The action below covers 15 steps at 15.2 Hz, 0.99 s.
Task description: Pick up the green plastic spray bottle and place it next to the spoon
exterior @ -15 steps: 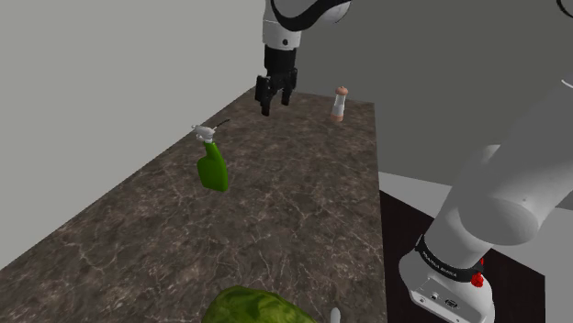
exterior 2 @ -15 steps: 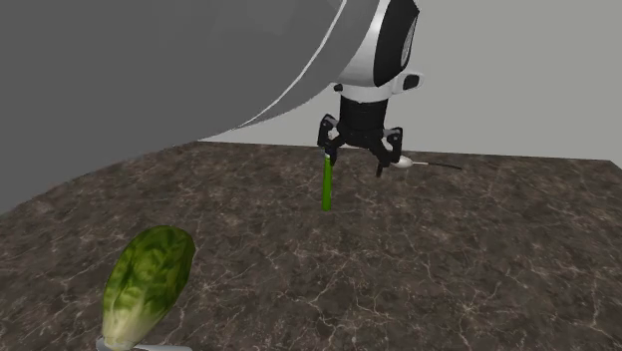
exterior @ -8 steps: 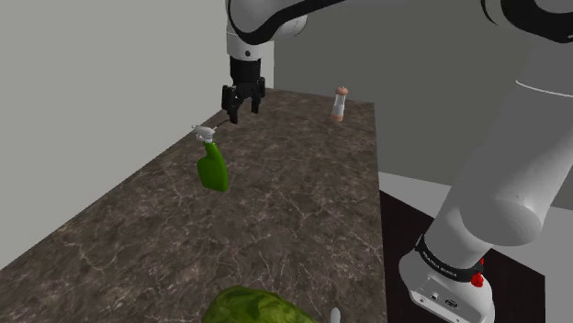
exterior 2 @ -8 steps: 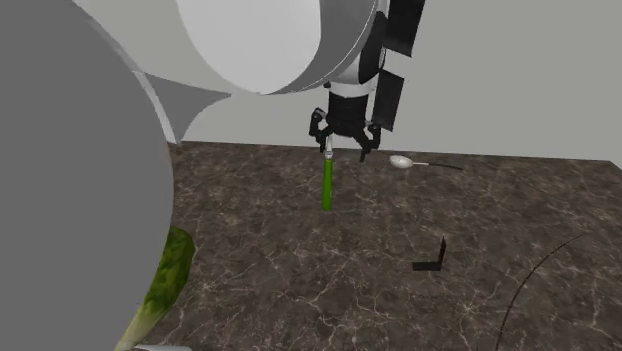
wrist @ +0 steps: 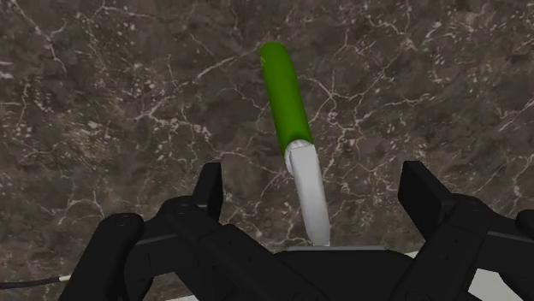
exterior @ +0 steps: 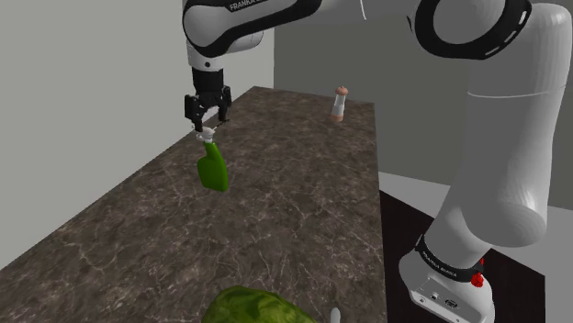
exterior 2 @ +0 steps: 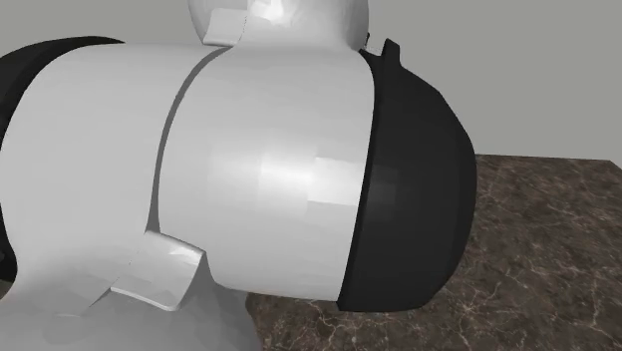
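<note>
The green spray bottle (exterior: 212,171) stands on the dark marble table (exterior: 303,211), with its white spray head (exterior: 204,134) on top. My black gripper (exterior: 207,110) hangs open just above that head. Seen from the wrist, the green body (wrist: 285,92) and the white head (wrist: 308,192) lie between my spread fingers (wrist: 208,190), which do not touch them. A thin pale line (wrist: 34,280) beside the hand may be the spoon's handle. My own arm (exterior 2: 259,179) blocks the second exterior view.
A small shaker-like bottle (exterior: 339,105) stands at the table's far end. A head of lettuce (exterior: 255,306) lies at the near edge. The grey wall runs along the shoulder view's left. The arm's stand (exterior: 450,275) is at the lower right.
The gripper has swung toward the shoulder view's left and lowered, from beyond the bottle to right over its spray head. The arm has come in front of the second exterior camera.
</note>
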Tool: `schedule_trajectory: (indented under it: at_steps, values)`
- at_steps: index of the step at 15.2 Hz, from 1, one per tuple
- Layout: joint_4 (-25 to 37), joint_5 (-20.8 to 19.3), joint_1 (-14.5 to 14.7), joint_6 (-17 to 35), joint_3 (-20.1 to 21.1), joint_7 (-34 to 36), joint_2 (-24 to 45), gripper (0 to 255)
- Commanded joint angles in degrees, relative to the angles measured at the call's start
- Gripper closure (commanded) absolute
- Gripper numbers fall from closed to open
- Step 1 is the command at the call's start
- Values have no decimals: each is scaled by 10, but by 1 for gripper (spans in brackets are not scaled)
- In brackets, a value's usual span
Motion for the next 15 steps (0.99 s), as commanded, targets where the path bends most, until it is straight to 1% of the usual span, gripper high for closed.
schedule_trajectory:
  at_steps: [1,7,15]
  values:
    - [1,0,1,10,0,-1,10,0]
    - [-23,-3,2,46,0,0,24,0]
    - [-22,-3,2,46,0,0,24,0]
